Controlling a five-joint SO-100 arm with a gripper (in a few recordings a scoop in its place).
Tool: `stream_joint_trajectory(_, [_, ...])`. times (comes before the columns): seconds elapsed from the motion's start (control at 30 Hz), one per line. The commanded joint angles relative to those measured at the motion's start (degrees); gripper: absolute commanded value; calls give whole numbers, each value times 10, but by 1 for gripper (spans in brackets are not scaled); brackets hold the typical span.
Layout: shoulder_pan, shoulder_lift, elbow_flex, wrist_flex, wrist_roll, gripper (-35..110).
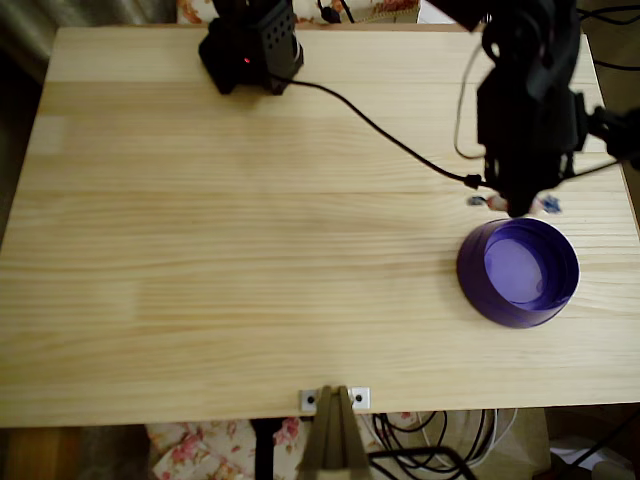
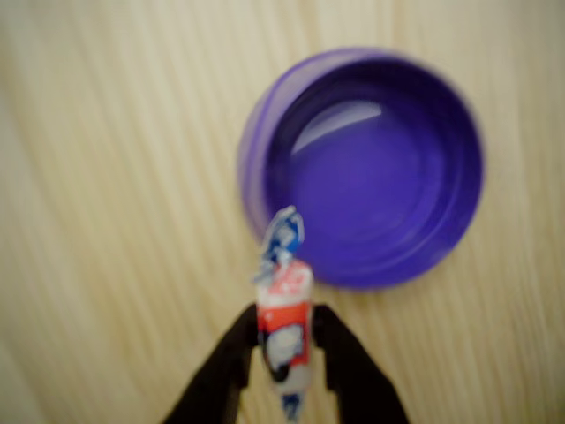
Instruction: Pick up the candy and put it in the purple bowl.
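The wooden table (image 1: 250, 230) took up pretty much the whole overhead view, pale pine planks running left to right; most of it was bare, with the action bunched up at the right side.

The arm (image 1: 530, 90) came next, a black thing reaching in from the top right corner and hanging over the table just above the bowl's far rim; I'd guess it was parked there because it was carrying the load toward the drop spot. A black box with a small red light (image 1: 250, 50) sat at the top edge, with a black cable (image 1: 380, 125) trailing from it across to the arm.

The purple bowl (image 1: 518, 272) stood upright on the table near the right edge, dark outer wall, lighter violet inside, nothing in it that I could see; in the wrist view it sat up and to the right of the fingertips, blurry but obviously open-side up, so ready to receive.

The gripper (image 2: 284, 340) had its two black fingers (image 2: 231, 362) clamped on the candy (image 2: 284, 322) at the middle, wrapper standing lengthwise between them with a blue twisted end poking up toward the bowl's near rim; gripping the fat middle rather than the twist looked like the sensible choice, less chance of it slipping. In the overhead view bits of wrapper peeked out either side of the arm's tip, just short of the bowl.

So, my read: candy was held off the table, just outside the bowl; a bit more reach over the rim was needed before letting go.
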Motion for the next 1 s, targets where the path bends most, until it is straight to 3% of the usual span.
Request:
stream_joint_trajectory(0.0, [10,-16,-123,-18,25,0])
stream_joint_trajectory(0.57, [34,-180,-340,31,83,0])
stream_joint_trajectory(0.97, [35,-184,-351,51,82,15])
